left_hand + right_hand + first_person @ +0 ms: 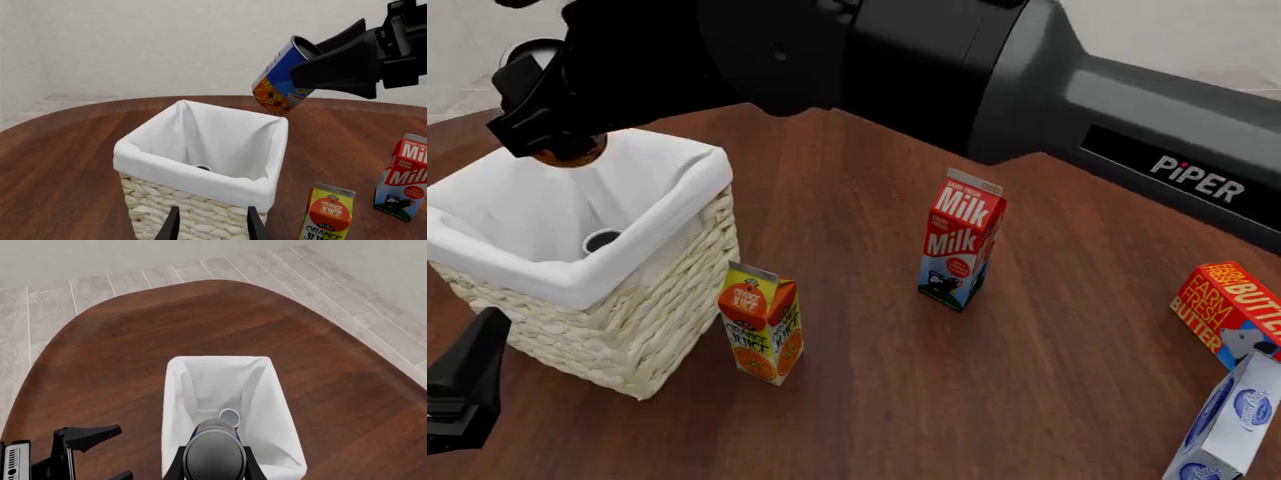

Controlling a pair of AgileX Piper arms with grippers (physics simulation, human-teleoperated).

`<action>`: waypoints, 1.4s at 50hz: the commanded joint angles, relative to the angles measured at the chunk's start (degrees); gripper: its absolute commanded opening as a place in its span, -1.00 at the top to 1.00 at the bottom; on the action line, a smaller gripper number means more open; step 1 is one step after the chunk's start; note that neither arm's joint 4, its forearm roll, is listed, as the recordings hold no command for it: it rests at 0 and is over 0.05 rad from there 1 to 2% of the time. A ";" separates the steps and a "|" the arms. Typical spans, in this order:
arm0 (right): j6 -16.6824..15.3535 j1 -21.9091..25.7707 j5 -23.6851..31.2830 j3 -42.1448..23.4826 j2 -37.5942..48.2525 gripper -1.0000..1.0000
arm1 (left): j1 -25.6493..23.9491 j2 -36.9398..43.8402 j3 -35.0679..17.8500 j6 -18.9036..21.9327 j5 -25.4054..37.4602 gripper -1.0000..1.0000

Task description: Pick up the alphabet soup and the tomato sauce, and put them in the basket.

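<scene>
The alphabet soup (280,82), a blue can with orange print, hangs tilted just above the far rim of the basket (200,172), with my right gripper (303,62) shut on it. From the right wrist the can (213,452) sits straight over the white-lined opening. A small round can top (601,240) lies at the bottom of the basket. It looks like the tomato sauce, though its label is hidden. My left gripper (213,225) stands open short of the basket's near wicker wall, holding nothing.
An orange juice carton (761,320) stands against the basket's right side and a milk carton (961,240) further right. A butter box (1234,310) and a white-and-blue carton (1228,425) lie at the right edge. My right arm (1028,80) spans the table's back.
</scene>
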 commanded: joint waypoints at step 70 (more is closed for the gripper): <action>1.87 0.64 -2.01 0.20 5.61 -1.00 | 0.00 0.00 0.00 0.00 0.00 -1.00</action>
